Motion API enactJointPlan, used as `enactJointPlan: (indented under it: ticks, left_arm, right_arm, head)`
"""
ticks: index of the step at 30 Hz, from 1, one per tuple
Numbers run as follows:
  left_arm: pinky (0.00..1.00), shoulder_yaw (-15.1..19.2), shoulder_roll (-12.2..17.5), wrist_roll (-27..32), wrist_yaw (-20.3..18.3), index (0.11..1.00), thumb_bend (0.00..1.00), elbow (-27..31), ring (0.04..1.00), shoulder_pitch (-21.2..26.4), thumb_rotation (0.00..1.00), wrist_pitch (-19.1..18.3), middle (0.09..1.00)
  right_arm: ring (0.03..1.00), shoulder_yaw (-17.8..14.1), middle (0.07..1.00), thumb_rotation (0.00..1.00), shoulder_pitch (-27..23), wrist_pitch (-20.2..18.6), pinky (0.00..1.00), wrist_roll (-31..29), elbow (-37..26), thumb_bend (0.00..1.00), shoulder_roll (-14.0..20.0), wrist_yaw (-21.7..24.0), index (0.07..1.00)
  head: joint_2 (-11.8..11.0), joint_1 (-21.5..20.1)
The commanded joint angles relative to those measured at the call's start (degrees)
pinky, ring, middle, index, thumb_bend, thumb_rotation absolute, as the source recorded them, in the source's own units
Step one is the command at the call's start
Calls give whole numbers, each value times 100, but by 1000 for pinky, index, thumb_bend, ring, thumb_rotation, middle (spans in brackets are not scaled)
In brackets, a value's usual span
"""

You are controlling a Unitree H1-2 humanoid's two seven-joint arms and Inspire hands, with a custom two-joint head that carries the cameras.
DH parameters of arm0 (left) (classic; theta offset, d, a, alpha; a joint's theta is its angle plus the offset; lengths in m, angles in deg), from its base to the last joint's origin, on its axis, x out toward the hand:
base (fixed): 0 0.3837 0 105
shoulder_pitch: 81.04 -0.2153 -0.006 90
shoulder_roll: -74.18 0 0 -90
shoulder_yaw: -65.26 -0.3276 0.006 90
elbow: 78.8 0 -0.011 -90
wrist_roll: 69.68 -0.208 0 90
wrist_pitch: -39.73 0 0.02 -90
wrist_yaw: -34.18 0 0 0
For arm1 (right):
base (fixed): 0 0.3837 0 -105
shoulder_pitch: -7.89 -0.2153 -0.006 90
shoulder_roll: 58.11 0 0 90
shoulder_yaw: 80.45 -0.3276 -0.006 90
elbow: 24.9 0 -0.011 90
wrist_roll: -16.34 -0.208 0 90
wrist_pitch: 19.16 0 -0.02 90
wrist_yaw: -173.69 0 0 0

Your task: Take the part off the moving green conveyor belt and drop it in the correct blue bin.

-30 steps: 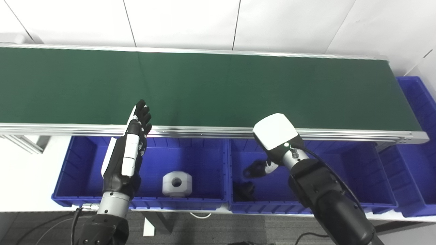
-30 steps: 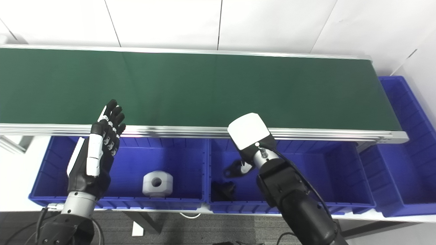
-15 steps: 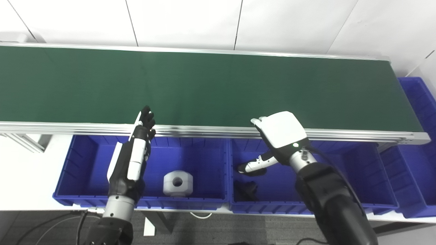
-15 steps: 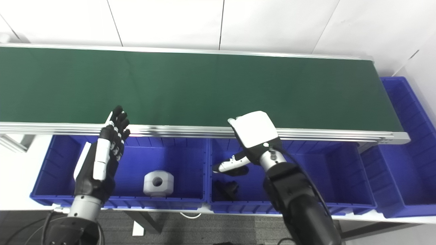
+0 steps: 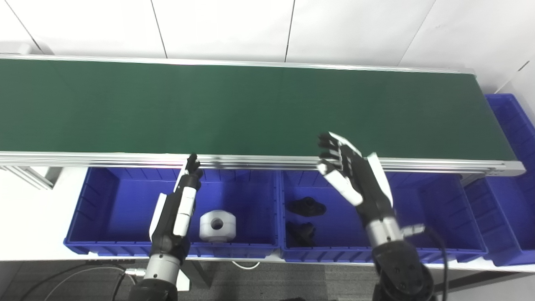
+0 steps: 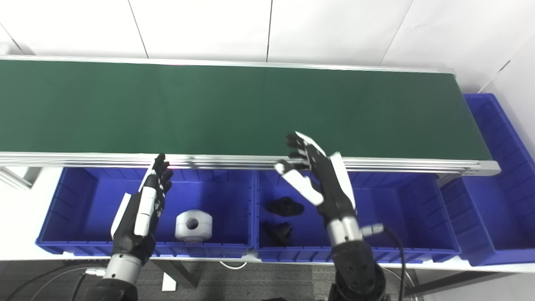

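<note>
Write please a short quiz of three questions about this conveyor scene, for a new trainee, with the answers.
1. True or false: the green conveyor belt carries no part at this moment.
2. What lies in the middle blue bin? A) one white part B) two black parts C) nothing
3. Fill in: the white cylindrical part with the hole lies in the ___ blue bin.

Key
1. True; the belt shows only bare green.
2. B; one lies behind, one nearer the front wall.
3. Left. The left hand and the right hand are both open and hold nothing.
</note>
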Motion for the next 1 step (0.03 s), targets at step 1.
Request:
enactJointPlan:
  ticks: [1]
  left_arm:
    - [1000, -62, -51, -161, 78, 1000, 550, 96, 979, 16, 977, 696, 1000]
  right_arm:
    - [839, -366, 876, 968, -74, 1100, 819, -1239, 289, 897, -464, -737, 895]
  head:
    - [-30, 18]
